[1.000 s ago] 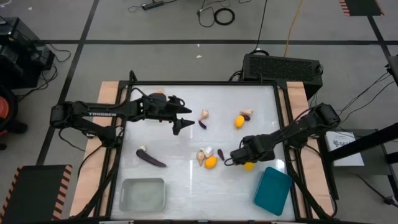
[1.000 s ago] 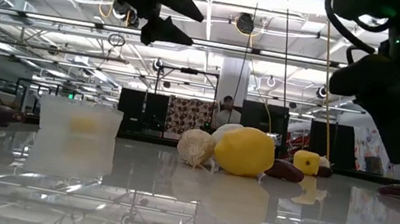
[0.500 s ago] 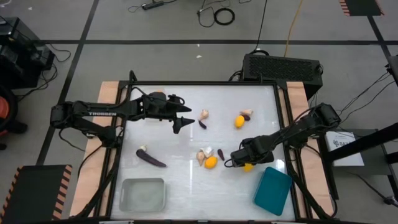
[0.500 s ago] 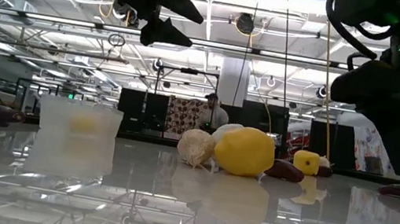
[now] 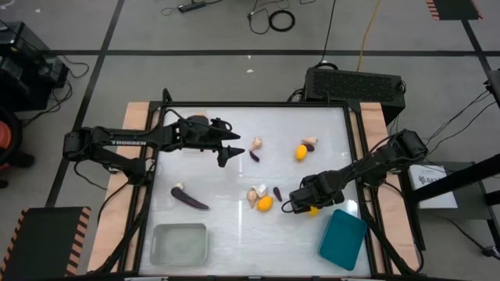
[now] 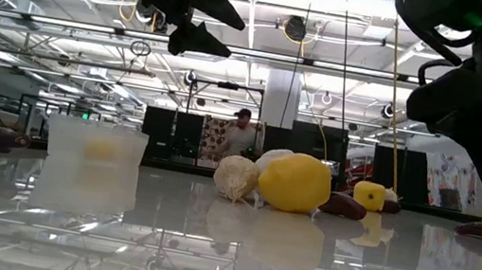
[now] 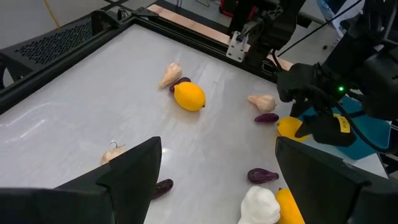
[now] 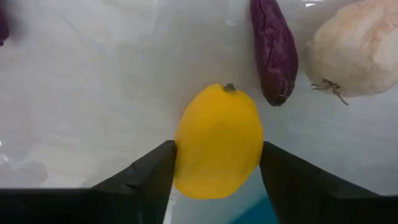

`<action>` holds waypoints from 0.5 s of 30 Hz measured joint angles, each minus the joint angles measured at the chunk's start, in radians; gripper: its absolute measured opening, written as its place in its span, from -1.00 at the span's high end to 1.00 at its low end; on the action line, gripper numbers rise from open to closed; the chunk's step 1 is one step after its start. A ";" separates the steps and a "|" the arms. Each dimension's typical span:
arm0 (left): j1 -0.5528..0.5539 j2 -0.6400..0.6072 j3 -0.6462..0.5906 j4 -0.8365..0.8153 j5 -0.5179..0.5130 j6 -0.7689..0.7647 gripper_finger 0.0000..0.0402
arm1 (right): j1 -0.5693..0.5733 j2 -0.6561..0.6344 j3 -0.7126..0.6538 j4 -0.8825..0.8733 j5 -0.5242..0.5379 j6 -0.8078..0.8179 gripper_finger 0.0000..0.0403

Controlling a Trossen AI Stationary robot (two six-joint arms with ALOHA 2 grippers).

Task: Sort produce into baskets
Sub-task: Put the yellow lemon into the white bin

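Right pincer [image 5: 312, 208] closing around a yellow fruit [image 8: 217, 142], counter [image 5: 226, 222] near right.
Teal basket [image 5: 342, 239] lies just nearer and right of it. Fruit sits between both fingers [image 8: 143, 171], touching them, not lifted; tiny eggplant [image 8: 273, 53] beyond. Left pincer [image 5: 231, 148] hangs wide open, empty, far left.

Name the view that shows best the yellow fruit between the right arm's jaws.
The right wrist view: the yellow fruit fills the gap between the jaws, stem visible. The high view shows only a yellow sliver beneath the right gripper; the low and left wrist views show it partly hidden.
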 joint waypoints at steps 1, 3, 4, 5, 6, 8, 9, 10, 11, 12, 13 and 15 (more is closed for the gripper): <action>0.000 0.000 0.000 0.000 0.000 0.000 -0.59 | 0.000 0.000 0.000 0.000 -0.001 -0.007 0.01; 0.000 0.000 0.000 0.000 0.000 0.000 -0.59 | 0.000 0.000 0.000 0.000 0.000 -0.019 0.10; 0.000 0.000 0.000 0.000 -0.001 0.000 -0.59 | 0.000 0.000 0.000 0.001 0.003 -0.028 0.14; 0.000 0.000 0.000 0.000 -0.001 0.000 -0.59 | 0.000 0.000 0.000 0.003 0.009 -0.034 0.17; 0.000 0.000 0.000 0.000 -0.001 0.000 -0.59 | 0.000 0.000 0.003 0.003 0.016 -0.035 0.19; 0.000 0.000 0.000 0.000 -0.001 -0.001 -0.59 | 0.000 0.000 0.011 0.005 0.032 -0.040 0.21; 0.000 0.000 0.000 0.000 -0.001 -0.001 -0.59 | 0.000 0.000 0.019 0.004 0.042 -0.048 0.21; 0.000 0.000 0.000 0.000 -0.001 -0.001 -0.59 | 0.000 0.000 0.030 0.004 0.051 -0.055 0.21; 0.000 0.000 0.000 0.000 -0.001 -0.001 -0.59 | -0.001 0.000 0.043 0.005 0.062 -0.062 0.21; 0.000 0.000 0.000 0.000 -0.001 -0.001 -0.59 | -0.001 0.000 0.058 0.006 0.076 -0.069 0.20; 0.000 0.000 0.000 0.000 -0.001 -0.001 -0.59 | -0.001 0.000 0.074 0.006 0.096 -0.080 0.20; 0.000 0.000 0.000 0.000 -0.001 -0.001 -0.59 | -0.004 0.000 0.111 0.006 0.140 -0.105 0.20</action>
